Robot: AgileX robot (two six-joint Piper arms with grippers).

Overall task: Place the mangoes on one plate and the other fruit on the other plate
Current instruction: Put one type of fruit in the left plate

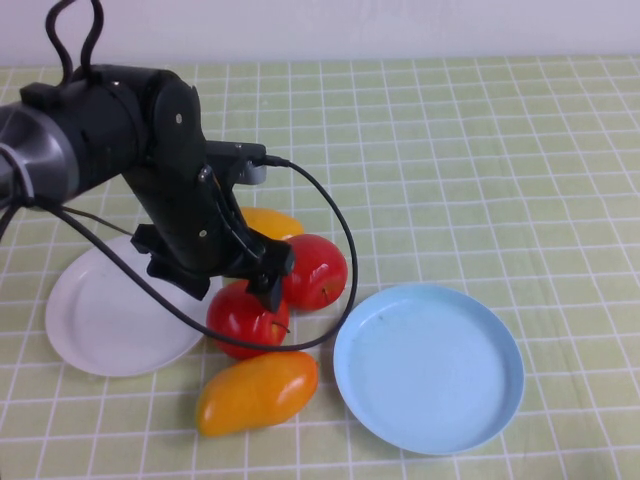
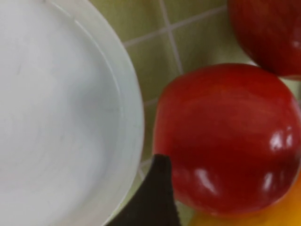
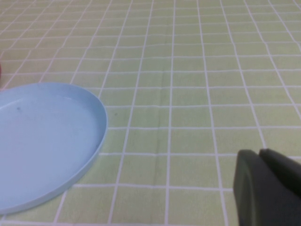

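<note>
The left gripper (image 1: pixel 268 290) hangs low over the nearer apple (image 1: pixel 247 318) beside the white plate (image 1: pixel 90 320), apparently to grasp it, jaws open; the right gripper (image 3: pixel 268 188) idles beyond the blue plate (image 3: pixel 47 141), its jaws shut.

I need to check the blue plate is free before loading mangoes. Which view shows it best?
The high view: the whole blue plate shows with nothing on it, right of the near mango. The right wrist view catches only part of it, near the right gripper. The left wrist view misses it; the left gripper hovers over an apple.

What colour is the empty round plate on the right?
Light blue plate, clearest in the high view.
</note>
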